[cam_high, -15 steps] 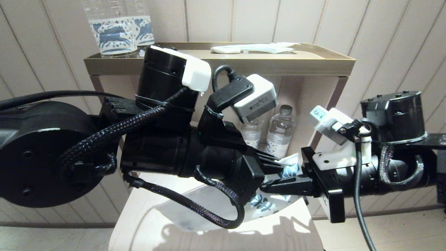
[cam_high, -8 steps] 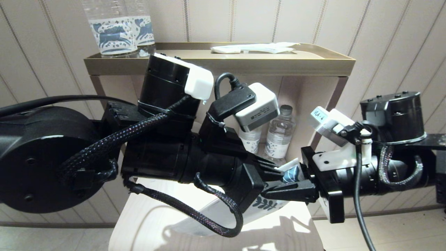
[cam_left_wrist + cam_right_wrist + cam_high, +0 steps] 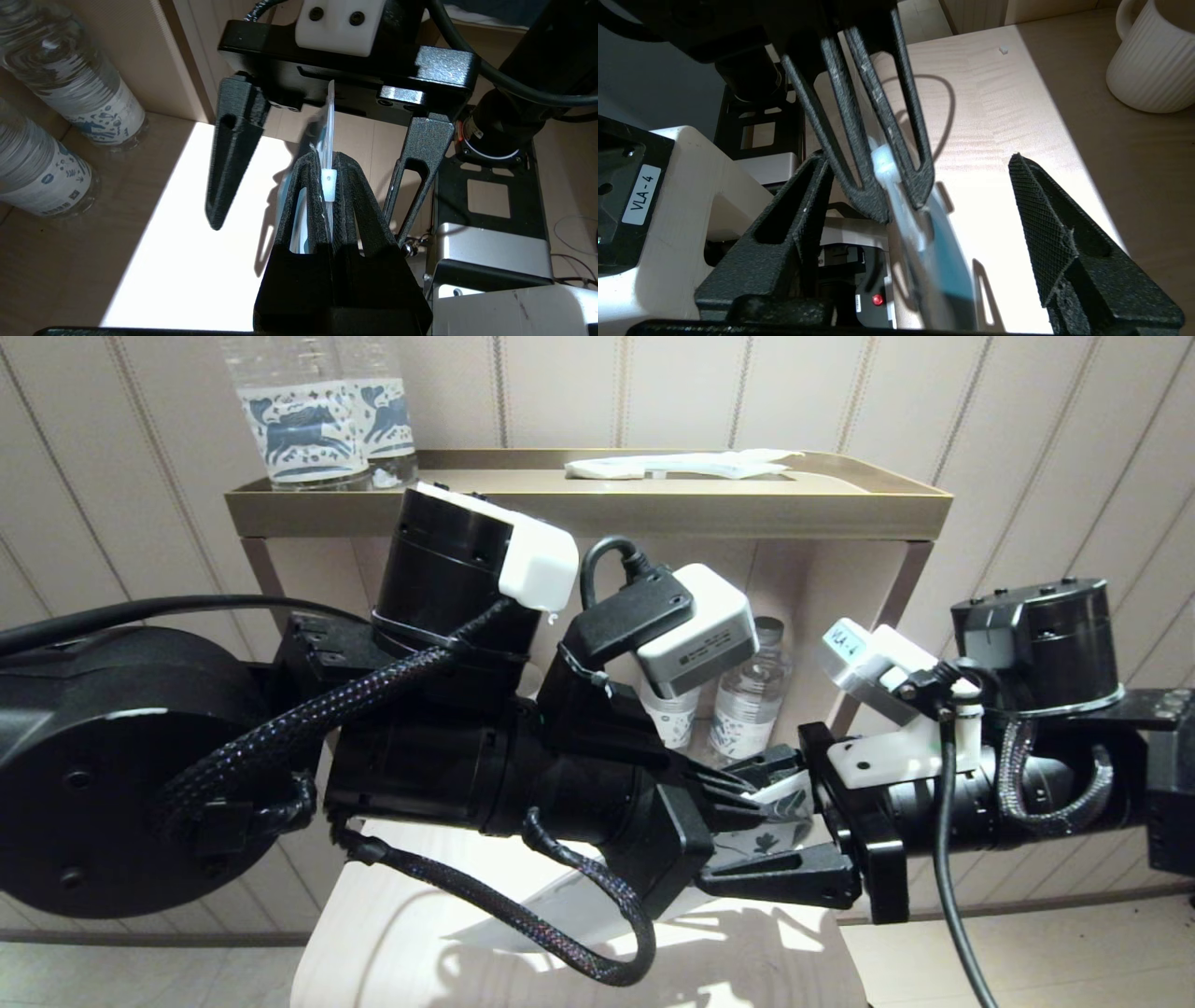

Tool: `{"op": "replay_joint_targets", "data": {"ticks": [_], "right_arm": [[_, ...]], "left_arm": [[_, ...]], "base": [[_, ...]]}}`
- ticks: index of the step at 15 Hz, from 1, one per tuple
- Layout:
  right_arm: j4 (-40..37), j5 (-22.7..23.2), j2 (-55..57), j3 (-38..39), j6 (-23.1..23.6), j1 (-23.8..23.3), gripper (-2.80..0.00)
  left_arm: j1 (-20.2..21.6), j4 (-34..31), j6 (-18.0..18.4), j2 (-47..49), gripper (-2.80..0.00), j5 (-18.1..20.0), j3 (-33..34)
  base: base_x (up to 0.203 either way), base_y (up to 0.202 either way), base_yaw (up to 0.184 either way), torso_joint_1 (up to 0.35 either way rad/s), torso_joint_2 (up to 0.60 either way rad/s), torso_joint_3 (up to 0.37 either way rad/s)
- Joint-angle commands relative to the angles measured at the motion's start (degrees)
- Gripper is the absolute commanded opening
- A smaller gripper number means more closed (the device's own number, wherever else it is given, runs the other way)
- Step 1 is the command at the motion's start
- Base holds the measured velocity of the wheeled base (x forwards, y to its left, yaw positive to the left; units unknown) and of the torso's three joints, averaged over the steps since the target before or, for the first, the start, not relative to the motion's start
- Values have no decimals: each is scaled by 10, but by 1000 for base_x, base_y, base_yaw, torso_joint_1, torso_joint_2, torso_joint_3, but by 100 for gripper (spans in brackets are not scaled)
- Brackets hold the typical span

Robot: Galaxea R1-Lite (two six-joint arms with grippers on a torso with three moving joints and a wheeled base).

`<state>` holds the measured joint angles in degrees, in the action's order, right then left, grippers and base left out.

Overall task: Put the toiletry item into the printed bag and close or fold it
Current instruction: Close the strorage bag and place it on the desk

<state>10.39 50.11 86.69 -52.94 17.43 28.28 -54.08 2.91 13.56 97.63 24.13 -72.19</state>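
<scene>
My left gripper (image 3: 747, 793) is shut on the top edge of the printed bag (image 3: 775, 807), holding it off the table. The bag is white with blue leaf prints and hangs edge-on (image 3: 945, 266) below the grip. Its white zip slider (image 3: 329, 184) sits between the left fingers (image 3: 359, 196). My right gripper (image 3: 917, 158) faces the left one and stands open. Its two fingers (image 3: 780, 877) straddle the bag's end without touching it. The toiletry item does not show in any view.
The pale wooden table (image 3: 747, 961) lies below both grippers. Behind them stands a gold shelf tray (image 3: 579, 509) with labelled bottles (image 3: 308, 420) and a plain white packet (image 3: 681, 465) on top. More bottles (image 3: 747, 695) stand under it. A white ribbed mug (image 3: 1153, 60) stands nearby.
My right gripper, shut on the bag's end a second ago, has opened wide and let go. The left gripper keeps its grip and has stayed at about the same height.
</scene>
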Motion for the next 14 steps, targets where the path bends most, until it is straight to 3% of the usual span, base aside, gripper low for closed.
{"op": "replay_joint_targets", "data": {"ticks": [1, 5, 12, 13, 14], "right_arm": [[-1, 5, 8, -9, 3, 1, 0], [-2, 38, 16, -12, 8, -3, 0], [-2, 41, 22, -10, 11, -5, 0], [-2, 41, 22, -10, 11, -5, -280], [-2, 41, 22, -11, 11, -4, -280]], "left_arm": [[-2, 0, 1, -2, -280, 1, 0], [-5, -17, 1, -6, -280, 2, -4], [-6, -17, 1, -11, -280, 2, -4], [-6, -17, 1, -10, -280, 2, -4], [-6, -17, 1, -10, -280, 2, -5]], "base": [[0, 0, 0, 0, 0, 0], [0, 0, 0, 0, 0, 0], [0, 0, 0, 0, 0, 0], [0, 0, 0, 0, 0, 0], [0, 0, 0, 0, 0, 0]]}}
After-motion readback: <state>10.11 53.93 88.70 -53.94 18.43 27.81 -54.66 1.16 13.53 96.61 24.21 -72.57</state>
